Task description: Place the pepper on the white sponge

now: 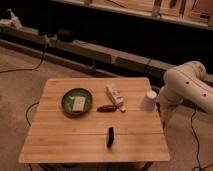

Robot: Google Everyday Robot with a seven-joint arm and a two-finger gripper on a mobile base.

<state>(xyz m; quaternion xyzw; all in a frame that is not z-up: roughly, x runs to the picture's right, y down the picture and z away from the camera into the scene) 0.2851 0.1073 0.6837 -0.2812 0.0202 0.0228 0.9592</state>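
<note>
Saw a wooden surface point(75, 140) on carpet point(20, 85) in a dim room. Found the pepper point(106, 108) mid-surface, well apart from the gripper point(164, 116) off the right edge, fingers wide.

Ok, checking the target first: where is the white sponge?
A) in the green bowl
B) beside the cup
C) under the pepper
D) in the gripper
A: the white sponge lies in the green bowl, the pepper beside it on the table; the gripper hangs off the table's edge, near the cup.

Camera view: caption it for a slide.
Pepper lies on the table beside a green bowl holding the white sponge; the pincer hangs beside the table's right edge.
</note>
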